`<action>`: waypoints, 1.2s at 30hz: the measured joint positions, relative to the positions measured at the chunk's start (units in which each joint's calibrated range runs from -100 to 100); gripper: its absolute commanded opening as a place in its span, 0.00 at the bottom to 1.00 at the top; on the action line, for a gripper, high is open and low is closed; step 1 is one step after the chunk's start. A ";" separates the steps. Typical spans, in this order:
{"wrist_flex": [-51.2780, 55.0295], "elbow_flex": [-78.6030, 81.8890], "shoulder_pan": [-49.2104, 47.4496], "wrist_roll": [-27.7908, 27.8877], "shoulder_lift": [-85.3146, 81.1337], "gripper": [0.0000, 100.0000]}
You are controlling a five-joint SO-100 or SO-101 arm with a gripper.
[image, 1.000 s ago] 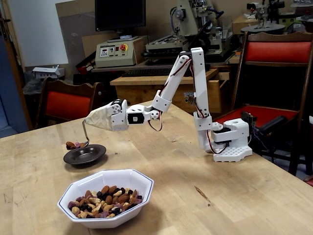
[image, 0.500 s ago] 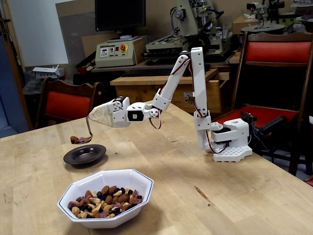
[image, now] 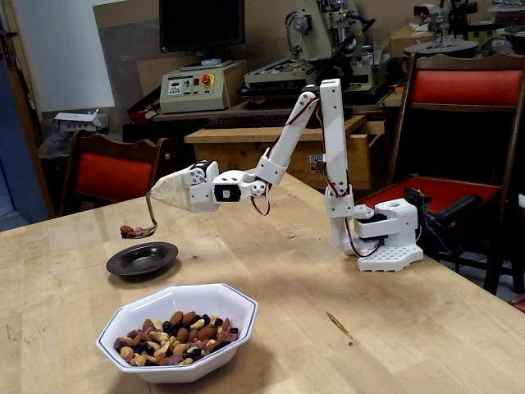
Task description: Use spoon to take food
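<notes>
1. Beige tape swathes the gripper, so I cannot tell how its jaws stand; the spoon hangs from that wrapping.
2. The spoon's bowl, carrying a few nuts, hovers above the dark saucer, left of the arm.
3. It sits slightly higher than half a second ago.
4. The remaining food fills the near white bowl.

claw hidden under beige tape
</notes>
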 measured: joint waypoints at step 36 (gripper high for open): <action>0.00 0.00 1.68 4.40 0.00 0.04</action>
